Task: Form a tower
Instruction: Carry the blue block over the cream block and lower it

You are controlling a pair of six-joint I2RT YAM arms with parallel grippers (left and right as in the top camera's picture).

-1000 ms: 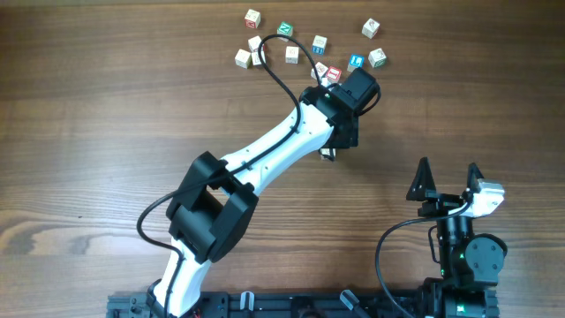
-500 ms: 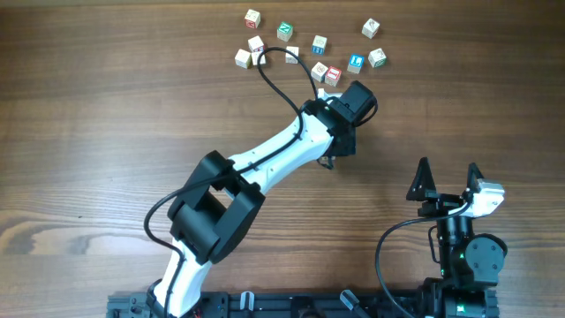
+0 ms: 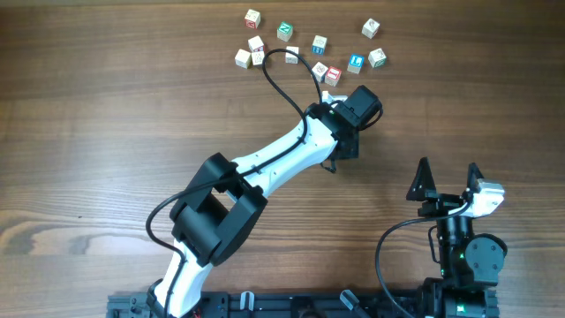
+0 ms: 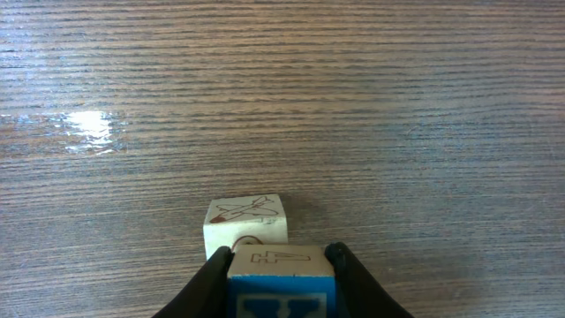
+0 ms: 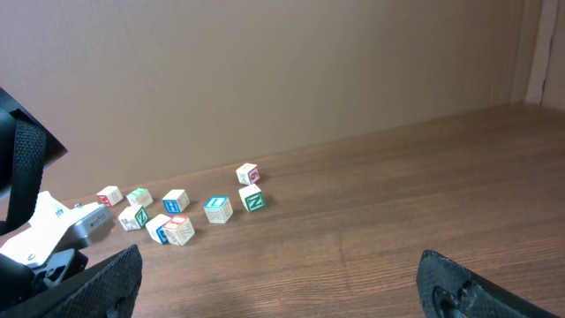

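In the left wrist view my left gripper (image 4: 281, 256) is shut on a wooden cube (image 4: 281, 296) with a blue printed side and a pale top, both fingers pressed against its sides. Just beyond it a pale cube (image 4: 245, 221) with an airplane drawing stands on the wood; I cannot tell whether the two touch. No tower shows as a stack. In the overhead view the left arm covers that spot, with the left gripper (image 3: 333, 162) pointing down at mid-table. My right gripper (image 3: 448, 177) stands open near the front right, nothing between its fingers (image 5: 88, 283).
Several loose letter cubes (image 3: 319, 42) lie scattered at the far edge of the wooden table (image 3: 106, 106), also seen as loose cubes (image 5: 177, 216) in the right wrist view. The left arm's black cable (image 3: 281, 75) loops over them.
The left arm's wrist has shifted a little toward the front and right, away from the loose cubes. The right arm has not moved.
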